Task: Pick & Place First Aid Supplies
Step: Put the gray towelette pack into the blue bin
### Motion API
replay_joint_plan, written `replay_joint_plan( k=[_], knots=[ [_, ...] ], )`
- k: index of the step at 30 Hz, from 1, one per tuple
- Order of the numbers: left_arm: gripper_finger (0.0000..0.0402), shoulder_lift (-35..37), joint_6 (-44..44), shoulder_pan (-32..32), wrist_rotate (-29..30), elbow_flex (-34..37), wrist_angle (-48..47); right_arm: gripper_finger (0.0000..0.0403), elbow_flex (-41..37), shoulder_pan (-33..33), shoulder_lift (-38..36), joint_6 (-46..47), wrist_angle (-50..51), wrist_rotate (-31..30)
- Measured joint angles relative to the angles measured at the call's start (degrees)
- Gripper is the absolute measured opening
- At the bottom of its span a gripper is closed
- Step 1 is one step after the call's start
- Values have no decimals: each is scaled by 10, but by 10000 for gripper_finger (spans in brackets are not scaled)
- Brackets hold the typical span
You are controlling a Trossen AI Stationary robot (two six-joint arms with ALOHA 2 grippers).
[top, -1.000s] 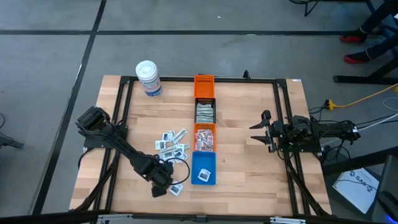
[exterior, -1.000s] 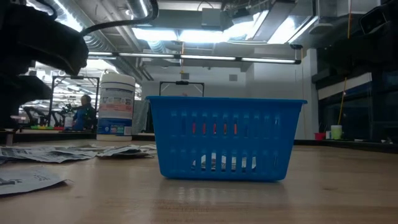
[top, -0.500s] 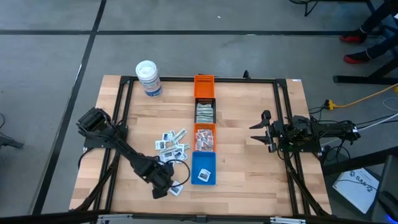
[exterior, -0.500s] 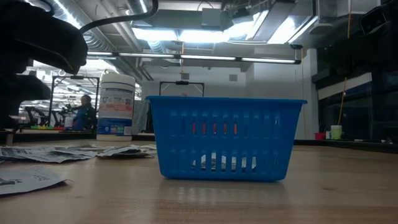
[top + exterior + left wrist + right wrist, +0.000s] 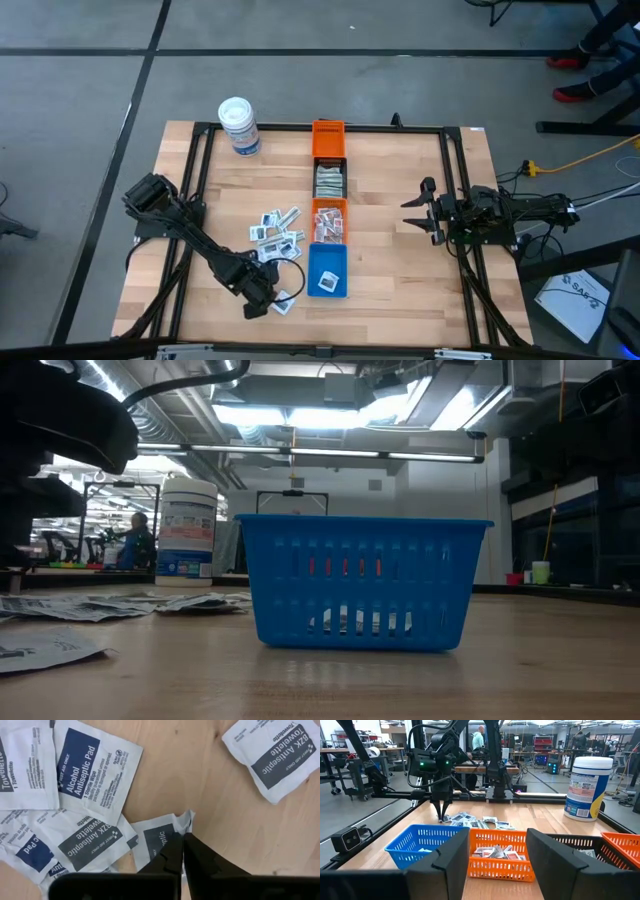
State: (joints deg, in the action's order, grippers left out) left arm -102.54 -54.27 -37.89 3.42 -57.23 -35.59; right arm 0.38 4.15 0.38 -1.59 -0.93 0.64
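The first aid supplies are small white packets (image 5: 275, 235) lying loose on the wooden table, left of a row of bins. In the left wrist view, several packets printed "Alcohol Antiseptic Pad" (image 5: 92, 767) and "BZK Antiseptic Towelette" (image 5: 277, 755) lie flat. My left gripper (image 5: 270, 285) (image 5: 183, 842) points down at the near end of the pile, shut on one white packet (image 5: 155, 837). My right gripper (image 5: 415, 212) (image 5: 497, 865) waits open at the table's right side, level, with nothing between its fingers. My left gripper pinches one white packet by its corner (image 5: 187, 818) between its two fingertips. The fingers come from above, pointing down. The pinched corner is crumpled upward, while the rest of the packet lies on the table, partly under a neighbouring packet.
A row of bins runs down the table's middle: blue (image 5: 327, 270), orange (image 5: 329, 222), black (image 5: 330, 182) and orange (image 5: 328, 138), some with packets inside. A white tub with a blue label (image 5: 240, 126) stands far left. People show in the room beyond (image 5: 479, 737).
My left gripper has kept its place over the near end of the packet pile and has shut its fingers there, taking hold of a packet. The packets and bins lie as before.
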Motion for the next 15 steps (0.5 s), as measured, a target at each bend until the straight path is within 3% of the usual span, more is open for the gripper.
replay_joint_plan(
  k=[15],
  knots=[
    [3,70,36,1,-48,2,46,195,0,0,0,0,0,0]
  ],
)
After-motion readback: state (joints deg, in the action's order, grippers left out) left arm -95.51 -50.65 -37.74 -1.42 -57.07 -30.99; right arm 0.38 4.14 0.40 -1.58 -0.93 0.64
